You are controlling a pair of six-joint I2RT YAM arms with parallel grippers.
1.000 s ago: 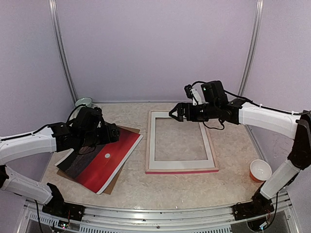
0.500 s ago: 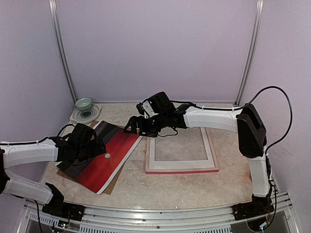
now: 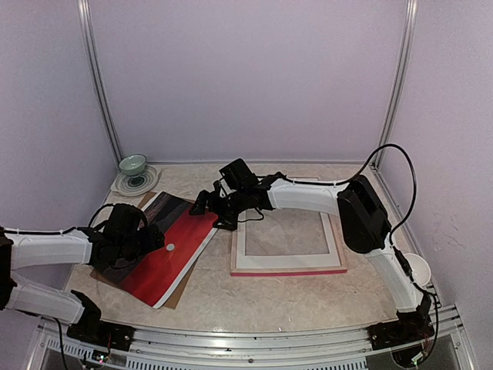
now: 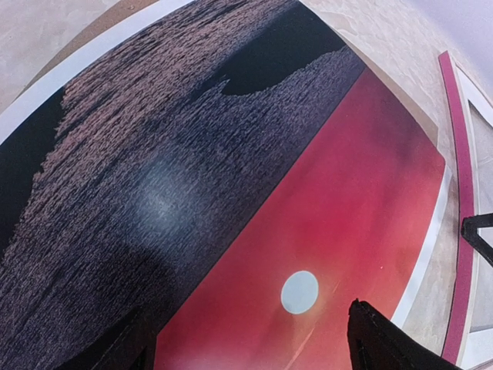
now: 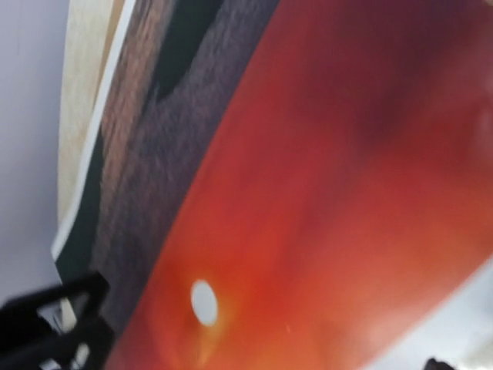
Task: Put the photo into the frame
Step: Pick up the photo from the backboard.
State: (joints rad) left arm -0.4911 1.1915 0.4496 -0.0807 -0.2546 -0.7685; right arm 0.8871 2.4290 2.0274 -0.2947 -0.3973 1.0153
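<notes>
**1 high wide view, 2 close wrist views**

The top external camera sits above and behind the near edge of the table (image 3: 308,301). It looks down and away across the whole surface to the far wall (image 3: 246,77).

The left wrist camera hangs close over the photo (image 4: 231,193), facing down and to the right. The pink rail of the frame (image 4: 459,193) runs along its right edge.

The right wrist camera is nearer still, slanted and blurred, and the photo fills almost all of its view.

All 3 views share the photo, and its white sun (image 3: 170,247) shows in each.
</notes>
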